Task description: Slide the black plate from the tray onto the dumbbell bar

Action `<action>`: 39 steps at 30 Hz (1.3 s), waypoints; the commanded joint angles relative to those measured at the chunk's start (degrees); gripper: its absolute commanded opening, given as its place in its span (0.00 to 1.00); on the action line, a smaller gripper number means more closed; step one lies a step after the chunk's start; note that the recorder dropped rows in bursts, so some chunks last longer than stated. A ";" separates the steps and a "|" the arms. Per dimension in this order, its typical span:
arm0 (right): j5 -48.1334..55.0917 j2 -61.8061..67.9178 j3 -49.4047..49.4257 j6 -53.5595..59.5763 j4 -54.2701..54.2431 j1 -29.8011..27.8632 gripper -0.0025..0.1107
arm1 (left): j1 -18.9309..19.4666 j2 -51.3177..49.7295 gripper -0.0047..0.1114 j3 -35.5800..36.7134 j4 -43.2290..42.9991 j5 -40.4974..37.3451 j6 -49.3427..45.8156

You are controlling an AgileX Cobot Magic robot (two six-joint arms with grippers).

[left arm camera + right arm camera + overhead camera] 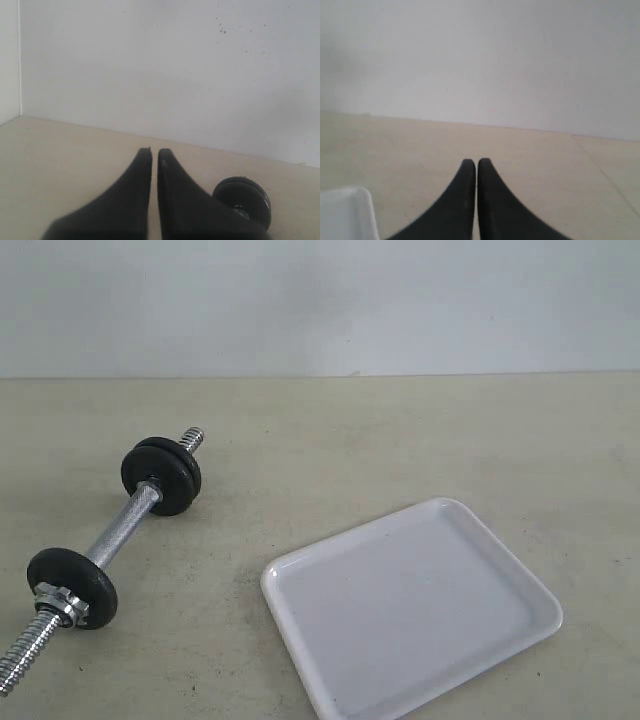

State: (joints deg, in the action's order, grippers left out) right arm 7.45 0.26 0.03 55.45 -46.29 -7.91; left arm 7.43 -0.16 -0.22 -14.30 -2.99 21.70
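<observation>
Dumbbell bar (122,523), loaded, lying on worktop (400,430) beside white tray (410,610).
Black plate pair (162,476) near far end; single black plate (72,587) retained by nut collar (58,602); none in tray, so loading looks complete. Left end effector (154,150) and right end effector (476,161): closed, holding nothing.

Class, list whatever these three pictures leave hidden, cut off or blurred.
- Exterior view: dumbbell bar near end, cut by the left edge.
- Exterior view: tray near corner, cut by the bottom edge.
- Left wrist view: black plates blurred, partly behind the left tool.
- Right wrist view: most of the tray, beyond the frame edges beside the right tool.
</observation>
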 commanded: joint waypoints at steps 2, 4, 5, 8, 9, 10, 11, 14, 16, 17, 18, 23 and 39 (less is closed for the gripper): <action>1.95 -0.26 -0.03 0.23 15.02 -0.24 0.02 | 1.88 0.16 0.08 0.22 0.32 -0.18 0.25; 2.13 -0.26 -0.03 0.23 15.00 -0.14 0.02 | 2.16 0.16 0.08 0.22 0.32 -0.18 0.25; 2.62 -0.26 -0.03 0.23 14.22 -0.14 0.02 | 2.16 0.16 0.08 0.22 0.32 -0.18 0.25; 4.88 -0.26 -0.03 0.12 10.24 -0.14 0.02 | 2.16 0.16 0.08 0.22 0.32 -0.18 0.25; 4.87 -0.26 -0.03 0.12 7.50 -0.14 0.02 | 2.16 0.16 0.08 0.22 0.32 -0.18 0.25; 4.87 -0.26 -0.03 0.12 4.93 -0.25 0.02 | 2.16 0.16 0.08 0.22 0.32 -0.18 0.25; 5.16 -0.26 -0.03 0.12 -0.97 -0.25 0.02 | 2.16 0.16 0.08 0.22 0.32 -0.18 0.25; 5.28 -0.26 -0.03 0.01 -3.79 -0.25 0.02 | 2.16 0.16 0.08 0.22 0.32 -0.18 0.25; 7.47 -0.26 -0.03 0.01 -5.15 -0.25 0.02 | 2.16 0.16 0.08 0.22 0.32 -0.18 0.25; 8.96 -0.26 -0.03 0.01 -5.41 -0.25 0.02 | 2.16 0.16 0.08 0.22 0.32 -0.18 0.25; 9.58 -0.26 -0.03 0.01 -5.46 -0.25 0.02 | 2.16 0.16 0.08 0.22 0.32 -0.18 0.25; 10.40 -0.26 -0.03 5.69 -5.78 -3.41 0.02 | 2.16 0.16 0.08 0.22 0.32 -0.18 0.25; 10.45 -0.26 -0.03 15.46 -9.97 -6.43 0.02 | 2.16 0.16 0.08 0.22 0.32 -0.18 0.25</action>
State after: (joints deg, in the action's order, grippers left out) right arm 18.46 0.26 0.03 70.43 -55.86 -14.17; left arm 9.35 -0.16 -0.22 -14.30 -2.99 21.70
